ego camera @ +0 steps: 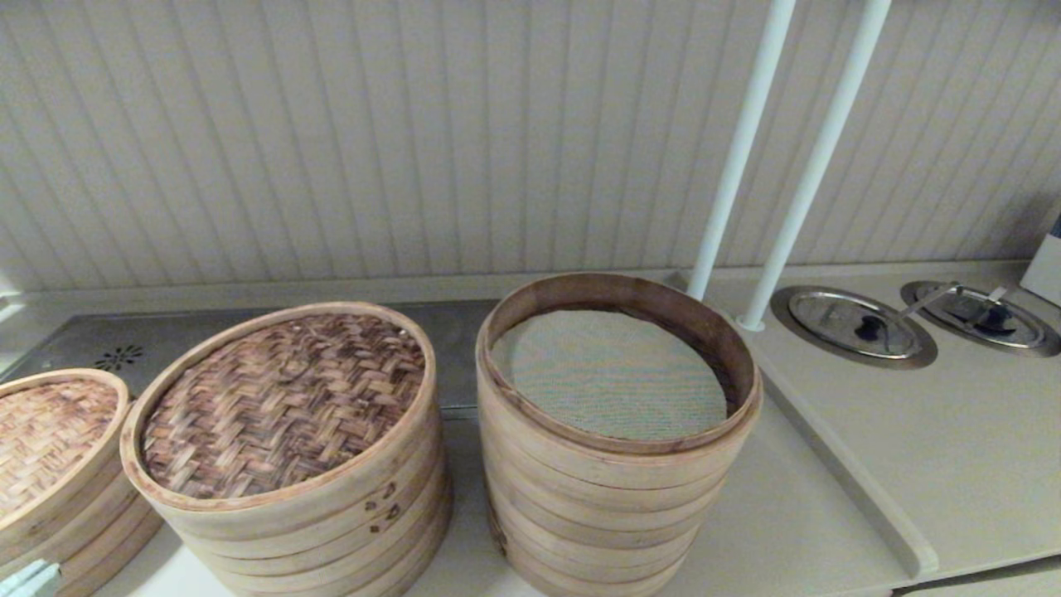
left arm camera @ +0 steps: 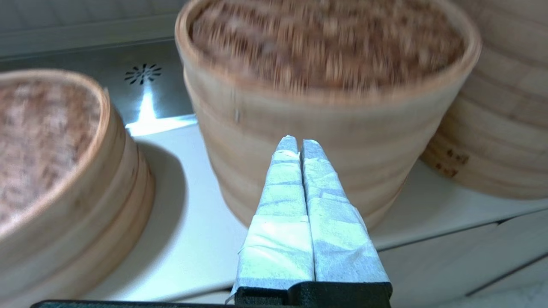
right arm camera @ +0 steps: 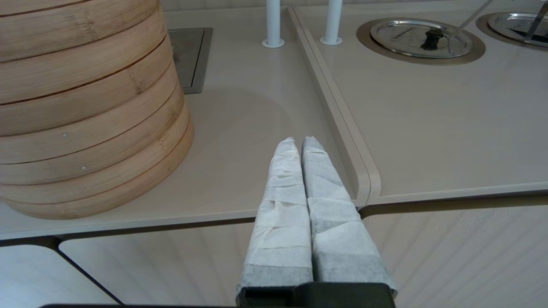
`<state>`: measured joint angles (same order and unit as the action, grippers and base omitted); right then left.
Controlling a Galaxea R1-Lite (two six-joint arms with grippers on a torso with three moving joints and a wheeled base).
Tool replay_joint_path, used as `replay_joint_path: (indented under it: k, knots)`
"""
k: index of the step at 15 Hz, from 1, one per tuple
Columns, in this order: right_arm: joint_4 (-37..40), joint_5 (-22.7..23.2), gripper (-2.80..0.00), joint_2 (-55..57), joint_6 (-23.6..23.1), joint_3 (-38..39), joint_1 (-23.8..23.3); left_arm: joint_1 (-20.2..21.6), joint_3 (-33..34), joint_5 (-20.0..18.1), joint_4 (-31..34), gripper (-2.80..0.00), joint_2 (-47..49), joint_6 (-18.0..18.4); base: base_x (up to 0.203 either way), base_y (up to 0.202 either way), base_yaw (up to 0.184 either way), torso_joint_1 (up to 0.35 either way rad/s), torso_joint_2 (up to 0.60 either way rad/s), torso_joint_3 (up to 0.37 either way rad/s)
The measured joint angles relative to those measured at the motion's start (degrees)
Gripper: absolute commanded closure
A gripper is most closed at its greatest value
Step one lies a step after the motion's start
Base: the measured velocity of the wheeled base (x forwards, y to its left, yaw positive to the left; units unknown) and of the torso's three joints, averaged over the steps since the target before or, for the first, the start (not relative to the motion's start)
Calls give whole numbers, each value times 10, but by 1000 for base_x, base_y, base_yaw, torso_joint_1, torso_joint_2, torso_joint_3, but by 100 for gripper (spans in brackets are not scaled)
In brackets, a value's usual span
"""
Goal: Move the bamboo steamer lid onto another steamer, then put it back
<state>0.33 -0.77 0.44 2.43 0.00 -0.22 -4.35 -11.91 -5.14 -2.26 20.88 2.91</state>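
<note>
Left gripper (left arm camera: 299,143), right gripper (right arm camera: 299,143): closed, empty

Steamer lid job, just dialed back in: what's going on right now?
Nothing is being handled. The bamboo steamer lid sits on the middle stack; the taller steamer beside it stands open, its mesh liner showing. The left gripper is shut, facing the lidded stack; the right gripper, also shut, hangs over the counter edge.

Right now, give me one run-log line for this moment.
lid: on middle stack | tall steamer: uncovered, mesh showing | left gripper: shut, empty, facing lidded stack | right gripper: shut, empty, beside tall steamer
</note>
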Motion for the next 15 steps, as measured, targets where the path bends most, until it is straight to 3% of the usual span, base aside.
replay_joint_path:
  k: [6, 10, 15]
  knots:
    - [0, 0, 0, 0, 0, 0, 0, 32, 92, 4, 1, 0, -121, -10, 0, 0, 0, 0, 0, 0]
    - [0, 0, 0, 0, 0, 0, 0, 36, 114, 48, 23, 0, -190, -5, 0, 0, 0, 0, 0, 0]
    - [0, 0, 0, 0, 0, 0, 0, 37, 119, 50, 24, 0, -209, -6, 0, 0, 0, 0, 0, 0]
